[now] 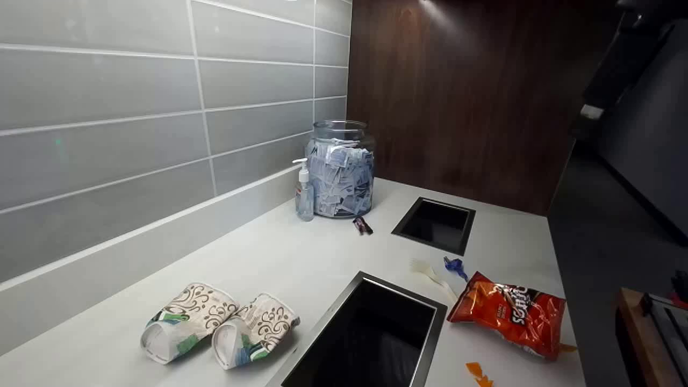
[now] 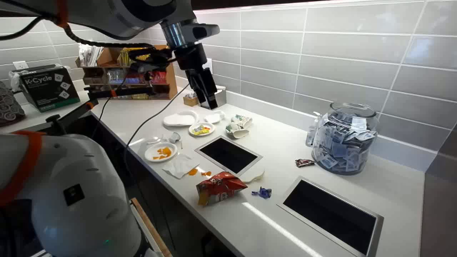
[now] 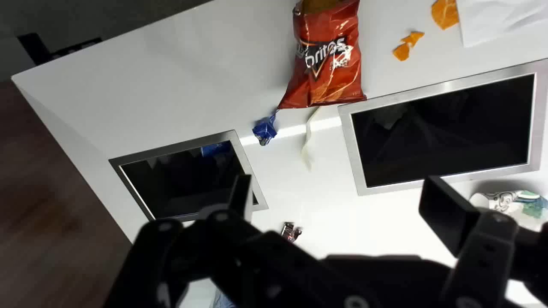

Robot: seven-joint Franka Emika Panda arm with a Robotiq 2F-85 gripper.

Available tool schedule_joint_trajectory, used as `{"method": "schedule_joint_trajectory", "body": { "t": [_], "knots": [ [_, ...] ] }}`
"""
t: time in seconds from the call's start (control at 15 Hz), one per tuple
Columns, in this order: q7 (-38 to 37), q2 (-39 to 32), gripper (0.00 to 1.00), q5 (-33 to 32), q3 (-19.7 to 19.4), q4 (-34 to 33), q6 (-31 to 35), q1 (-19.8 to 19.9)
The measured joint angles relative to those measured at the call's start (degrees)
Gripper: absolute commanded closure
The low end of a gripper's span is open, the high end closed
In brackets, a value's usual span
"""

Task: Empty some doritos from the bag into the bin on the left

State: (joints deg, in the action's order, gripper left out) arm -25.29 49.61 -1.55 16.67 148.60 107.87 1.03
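The red-orange Doritos bag [image 1: 510, 314] lies on its side on the white counter in both exterior views [image 2: 220, 187] and at the top of the wrist view [image 3: 329, 55]. Something yellow-orange shows at its end toward the front edge. Two dark bin openings with metal frames are set in the counter. The left bin [image 2: 228, 154], in an exterior view, is nearer the paper cups and also shows in the wrist view [image 3: 445, 128]. The other bin [image 2: 332, 214] is farther right. My gripper [image 2: 211, 101] is open, empty and above the counter, apart from the bag; its fingers [image 3: 342, 196] are spread.
A glass jar of packets [image 2: 344, 142] and a pump bottle [image 1: 305, 193] stand by the tiled wall. Loose chips [image 3: 404, 45], a fork [image 1: 430, 271], a blue wrapper [image 2: 262, 192] and a dark wrapper [image 2: 304, 162] lie around. Crumpled cups [image 1: 188, 317] and plates [image 2: 150, 157] are nearby.
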Motion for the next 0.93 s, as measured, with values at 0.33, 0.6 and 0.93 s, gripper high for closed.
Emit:
{"method": "schedule_joint_trajectory", "body": {
  "t": [0.33, 0.6, 0.93],
  "knots": [
    [0.0, 0.0, 0.0, 0.0, 0.0, 0.0, 0.0, 0.0],
    [0.0, 0.0, 0.0, 0.0, 0.0, 0.0, 0.0, 0.0],
    [0.1, -0.6, 0.0, 0.8, -1.4, 0.4, 0.0, -0.1]
  ]
}}
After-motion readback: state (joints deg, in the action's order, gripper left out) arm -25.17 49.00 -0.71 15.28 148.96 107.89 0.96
